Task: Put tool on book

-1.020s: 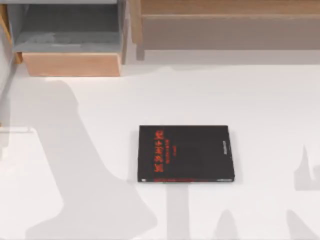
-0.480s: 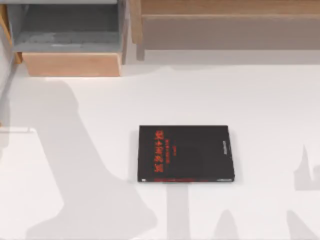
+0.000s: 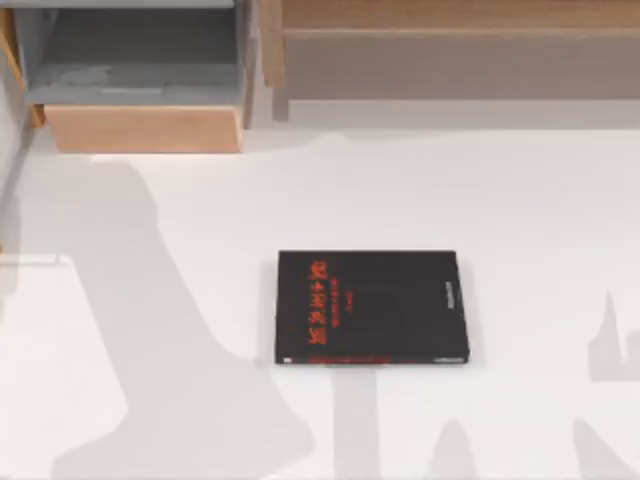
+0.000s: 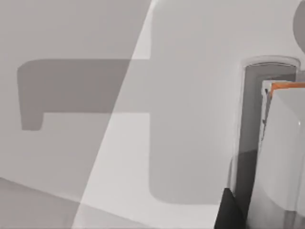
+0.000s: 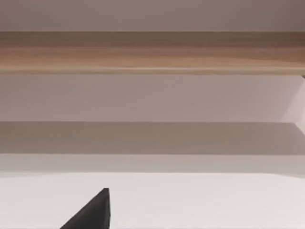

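Plainly, the book (image 3: 371, 307) lies flat mid-table (image 3: 520, 200), bare-topped, long axis left-right; either gripper's state I cannot tell.

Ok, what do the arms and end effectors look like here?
The right end effector's finger is a plain black, sharp-cornered wedge; the left end effector's finger looks like a similar black angular piece. Neither bears visible cables or markings. The arms cast grey shadows across the white table.
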Controlling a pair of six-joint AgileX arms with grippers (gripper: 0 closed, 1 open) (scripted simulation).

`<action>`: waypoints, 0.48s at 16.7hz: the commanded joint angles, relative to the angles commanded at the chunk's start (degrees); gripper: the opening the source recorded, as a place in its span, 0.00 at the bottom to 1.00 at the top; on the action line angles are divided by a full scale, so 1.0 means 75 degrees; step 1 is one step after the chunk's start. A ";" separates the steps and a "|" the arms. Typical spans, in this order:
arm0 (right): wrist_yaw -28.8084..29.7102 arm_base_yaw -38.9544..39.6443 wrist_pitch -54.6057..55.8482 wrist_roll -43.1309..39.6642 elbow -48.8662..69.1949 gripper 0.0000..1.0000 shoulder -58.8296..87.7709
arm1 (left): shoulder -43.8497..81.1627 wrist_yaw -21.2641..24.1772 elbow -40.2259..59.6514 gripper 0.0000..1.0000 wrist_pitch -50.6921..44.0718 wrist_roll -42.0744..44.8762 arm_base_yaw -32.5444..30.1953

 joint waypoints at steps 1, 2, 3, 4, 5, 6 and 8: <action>0.0000 0.0000 0.0000 0.0000 0.0000 1.00 0.0000 | 0.0000 0.0000 0.0000 0.00 0.0000 0.0000 0.0000; 0.0000 0.0000 0.0000 0.0000 0.0000 1.00 0.0000 | 0.0000 0.0000 0.0000 0.00 0.0000 0.0000 0.0000; 0.0000 0.0000 0.0000 0.0000 0.0000 1.00 0.0000 | -0.0002 -0.0003 0.0001 0.00 -0.0002 0.0009 0.0026; 0.0000 0.0000 0.0000 0.0000 0.0000 1.00 0.0000 | -0.0002 -0.0003 0.0001 0.00 -0.0002 0.0009 0.0026; 0.0000 0.0000 0.0000 0.0000 0.0000 1.00 0.0000 | -0.0066 -0.0008 0.0013 0.00 -0.0016 -0.0021 0.0036; 0.0000 0.0000 0.0000 0.0000 0.0000 1.00 0.0000 | -0.0181 -0.0019 0.0024 0.00 -0.0045 -0.0081 0.0053; 0.0000 0.0000 0.0000 0.0000 0.0000 1.00 0.0000 | -0.0524 -0.0064 -0.0012 0.00 -0.0139 -0.0302 0.0071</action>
